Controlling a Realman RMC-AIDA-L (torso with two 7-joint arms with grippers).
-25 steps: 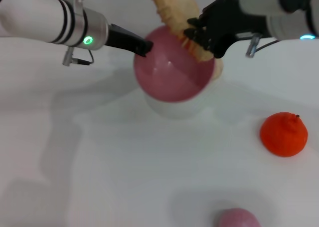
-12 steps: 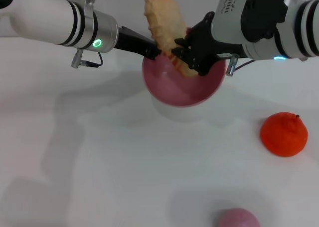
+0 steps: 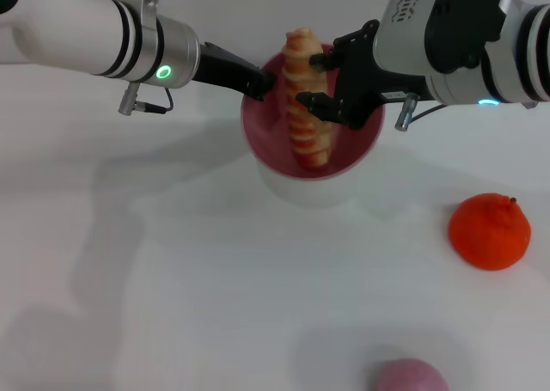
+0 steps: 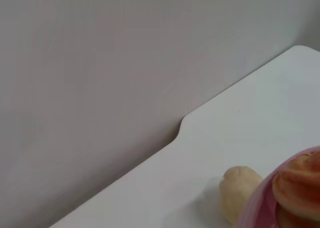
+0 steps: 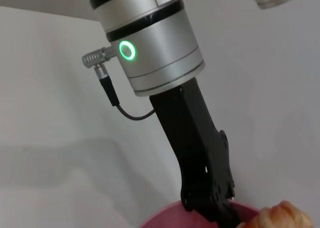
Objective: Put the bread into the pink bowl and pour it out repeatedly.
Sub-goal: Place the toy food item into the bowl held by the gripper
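Right gripper (image 3: pixel 316 83): black fingers opening to let go of the upper half of the bread (image 3: pixel 305 120), one finger above and one below the grip point, with the arm reaching in from the right. Left gripper (image 3: pixel 260 82): closed on the near-left rim of the pink bowl (image 3: pixel 262 133), holding it up off the table (image 3: pixel 172 262); the right wrist view shows the black jaw block (image 5: pixel 205 188) running down onto the pink rim (image 5: pixel 170 219).

Change against half a second ago: the loaf was leaning left across the bowl's rim with its plain tan underside showing. It now stands closer to upright with its striped face turned to the camera, its lower end down inside the bowl and its top projecting above the far rim. The bowl has shifted little; its mouth faces up and toward the camera.

Materials and shapes: bread is elongated and ridged crosswise, with orange-red bands on cream. Bowl is round, smooth, glossy pink plastic with a thin rim. A small rounded beige bun (image 4: pixel 239 192) lies on the table just beyond the bowl, seen in the left wrist view. A dimpled orange fruit (image 3: pixel 489 231) sits well to the right, and a pink rounded object (image 3: pixel 410 375) is at the near edge. The table is plain matte white.
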